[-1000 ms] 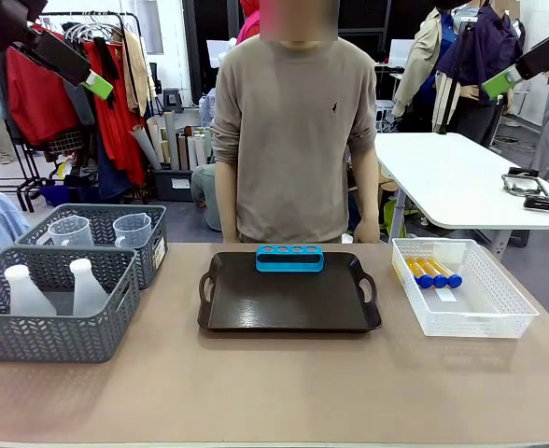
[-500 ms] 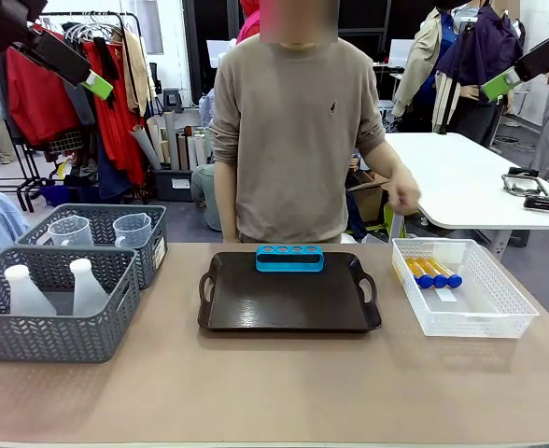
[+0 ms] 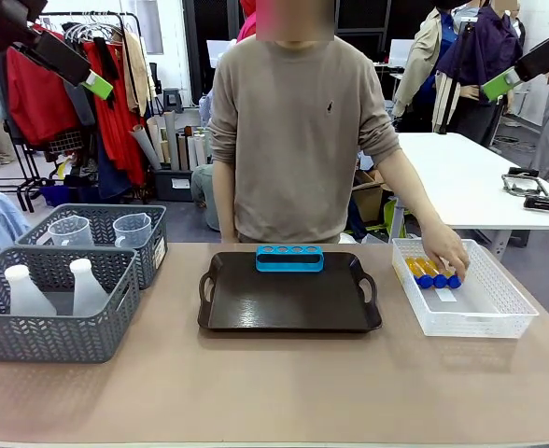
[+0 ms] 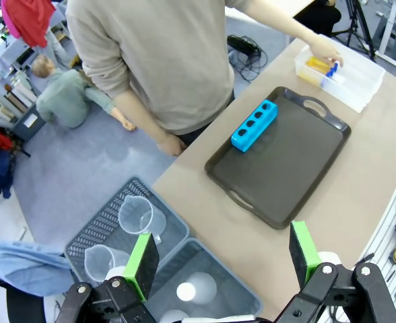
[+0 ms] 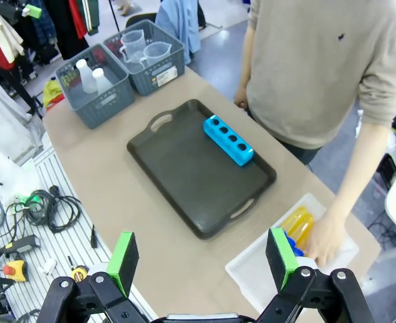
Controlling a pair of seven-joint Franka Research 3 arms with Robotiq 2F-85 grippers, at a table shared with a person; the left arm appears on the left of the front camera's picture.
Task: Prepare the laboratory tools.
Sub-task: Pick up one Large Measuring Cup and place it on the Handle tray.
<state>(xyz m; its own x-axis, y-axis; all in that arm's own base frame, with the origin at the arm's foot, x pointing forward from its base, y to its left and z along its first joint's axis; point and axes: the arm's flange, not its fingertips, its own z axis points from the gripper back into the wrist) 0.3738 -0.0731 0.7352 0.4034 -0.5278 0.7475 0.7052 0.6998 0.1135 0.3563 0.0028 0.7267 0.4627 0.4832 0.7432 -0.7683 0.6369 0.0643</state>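
Observation:
The small blue rack [image 3: 289,258] stands empty at the far edge of the dark tray [image 3: 284,313]. A person's hand [image 3: 445,250] rests on the blue-capped orange test tubes [image 3: 424,273] in the white basket [image 3: 499,308]. Two clear beakers [image 3: 133,230] sit in the far grey basket, and two white flasks [image 3: 24,291] in the near one. My left gripper [image 4: 223,259] hangs open high above the table's left end. My right gripper [image 5: 201,258] is open too, high over the right end. Neither holds anything.
The two grey baskets [image 3: 32,336] fill the table's left end. The person stands at the far edge behind the tray. Bare tabletop [image 3: 274,392] runs along the near side. Cables and tools lie on a ribbed metal surface beside the table [image 5: 29,208].
The person's arm has swung out from the side and reached down into the white basket onto the tubes. Both grippers have stayed where they were.

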